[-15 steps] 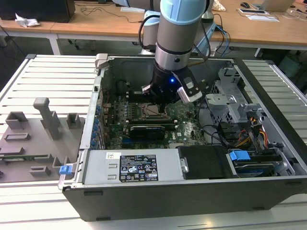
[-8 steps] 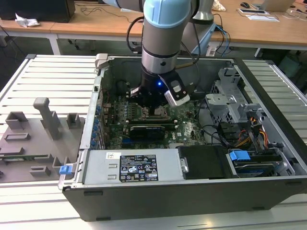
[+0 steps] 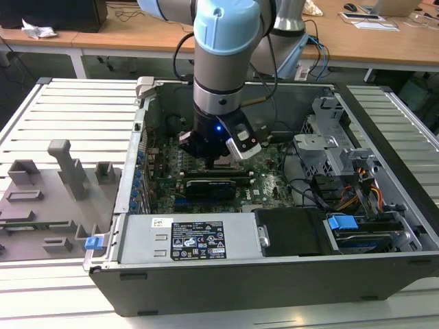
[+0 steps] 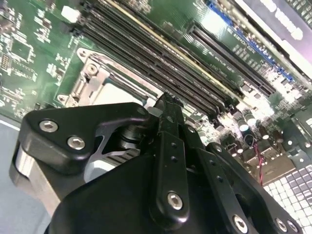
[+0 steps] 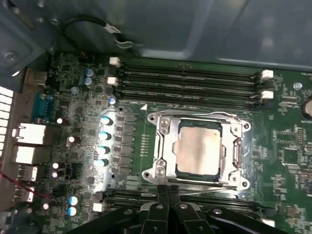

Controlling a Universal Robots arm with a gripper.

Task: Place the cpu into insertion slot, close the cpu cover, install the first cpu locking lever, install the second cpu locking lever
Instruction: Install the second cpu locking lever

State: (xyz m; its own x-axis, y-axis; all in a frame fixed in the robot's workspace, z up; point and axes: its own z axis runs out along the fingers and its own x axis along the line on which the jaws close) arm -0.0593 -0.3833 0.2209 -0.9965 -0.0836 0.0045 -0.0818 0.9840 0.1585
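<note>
In the first wrist view the cpu [image 5: 200, 151], a silvery square chip, lies flat in the insertion slot [image 5: 197, 174]. The cpu cover [image 5: 165, 146], a metal frame, lies down around the chip. Thin lever rods run along two sides of the frame [image 5: 195, 113] [image 5: 209, 190]; I cannot tell whether they are latched. My gripper [image 5: 168, 195] is shut, its tips together at the socket's edge beside one rod, with nothing seen between them. The second wrist view shows the gripper [image 4: 168, 100] pointing down at the socket corner [image 4: 92, 73]. In the exterior view the gripper [image 3: 216, 159] is low over the motherboard.
Long black memory slots [image 5: 185, 80] run along the socket's far side and more lie close behind my fingertips. The open case has a drive cage [image 3: 329, 157] with cables at the exterior view's right, a labelled power supply [image 3: 199, 240] in front, and a grey fixture tray [image 3: 41, 199] outside.
</note>
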